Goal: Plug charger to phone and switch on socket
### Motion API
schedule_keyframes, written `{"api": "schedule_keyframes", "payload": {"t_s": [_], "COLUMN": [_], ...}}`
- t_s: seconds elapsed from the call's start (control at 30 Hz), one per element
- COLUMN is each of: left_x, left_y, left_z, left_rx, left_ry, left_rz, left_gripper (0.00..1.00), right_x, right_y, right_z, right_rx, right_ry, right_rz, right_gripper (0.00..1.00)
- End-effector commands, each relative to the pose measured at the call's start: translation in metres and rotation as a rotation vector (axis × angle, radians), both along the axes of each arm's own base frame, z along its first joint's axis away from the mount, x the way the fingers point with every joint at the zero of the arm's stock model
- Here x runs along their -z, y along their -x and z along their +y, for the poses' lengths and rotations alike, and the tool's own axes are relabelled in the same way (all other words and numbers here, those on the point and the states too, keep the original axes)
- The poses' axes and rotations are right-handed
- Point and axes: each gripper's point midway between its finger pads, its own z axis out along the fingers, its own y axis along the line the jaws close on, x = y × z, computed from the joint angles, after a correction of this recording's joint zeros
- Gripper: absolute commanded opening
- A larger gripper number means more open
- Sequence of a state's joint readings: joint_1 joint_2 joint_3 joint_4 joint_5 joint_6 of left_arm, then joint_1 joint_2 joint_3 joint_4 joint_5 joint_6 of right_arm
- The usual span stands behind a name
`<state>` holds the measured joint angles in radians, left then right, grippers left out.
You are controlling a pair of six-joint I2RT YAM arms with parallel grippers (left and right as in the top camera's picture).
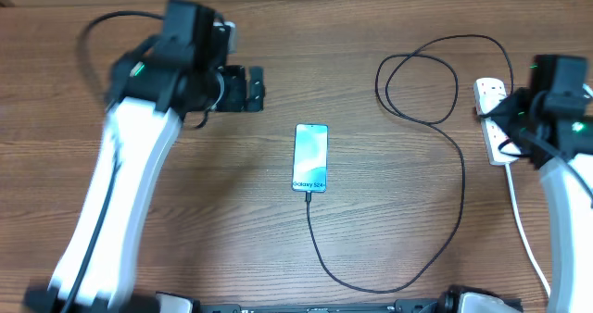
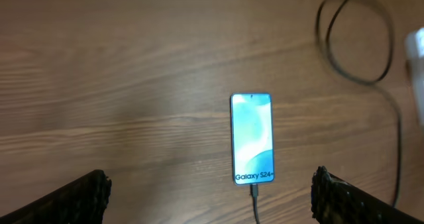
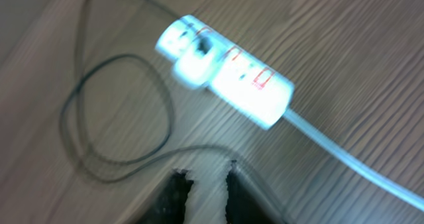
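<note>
The phone (image 1: 310, 157) lies flat at the table's middle with its light-blue "Galaxy" screen lit; it also shows in the left wrist view (image 2: 252, 139). The thin black charger cable (image 1: 460, 193) is plugged into the phone's bottom edge (image 2: 255, 201). It curves right, loops, and reaches the white socket (image 1: 488, 93). My left gripper (image 1: 243, 88) is open and empty, up and to the left of the phone. My right gripper (image 3: 212, 169) is over the socket (image 3: 228, 70), nearly closed with a narrow gap and empty. A plug sits in the socket's second outlet from the far end. Red switch marks show on the socket.
The socket's thick white cord (image 1: 526, 244) runs down the right side toward the front edge. The cable's loops (image 1: 417, 81) lie left of the socket. The table top is brown wood (image 1: 204, 193).
</note>
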<state>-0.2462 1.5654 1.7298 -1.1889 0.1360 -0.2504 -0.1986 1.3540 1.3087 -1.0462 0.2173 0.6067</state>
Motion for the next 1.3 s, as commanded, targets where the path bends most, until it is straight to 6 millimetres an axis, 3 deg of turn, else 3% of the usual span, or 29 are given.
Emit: {"api": "schedule_keyframes", "payload": {"t_s": [0.0,0.13,0.27,0.5,0.67,0.87,1.07,1.27], "left_x": [-0.064,-0.094,-0.093,-0.096,-0.095,-0.096,-0.1,-0.112], "left_y": [0.04,0.093,0.157,0.165,0.165,0.165,0.17,0.191], "left_z": [0.032,0.059,0.09,0.093,0.093,0.094,0.115,0.136], "left_rx": [-0.185,-0.309,-0.337,-0.338,-0.337,-0.342,-0.438,-0.529], "left_ry": [-0.086,-0.141,-0.189,-0.175,-0.176,-0.176,-0.175,-0.146], "left_rz": [-0.19,-0.295,-0.282,-0.296,-0.295,-0.296,-0.31,-0.373], "left_gripper": [1.0,1.0,1.0,1.0,0.99,0.99,1.0,1.0], "right_x": [0.027,0.053,0.076,0.1,0.127,0.145,0.156,0.156], "right_y": [-0.008,-0.022,-0.056,-0.081,-0.081,-0.087,-0.091,-0.093], "right_z": [-0.028,-0.051,-0.081,-0.095,-0.094,-0.094,-0.096,-0.094], "right_rx": [0.064,0.109,0.125,0.089,0.072,0.067,0.066,0.061], "right_ry": [-0.073,-0.139,-0.218,-0.246,-0.278,-0.295,-0.3,-0.309], "right_rz": [0.036,0.054,0.093,0.21,0.299,0.31,0.314,0.306], "right_gripper": [0.04,0.04,0.04,0.04,0.04,0.04,0.04,0.04]}}
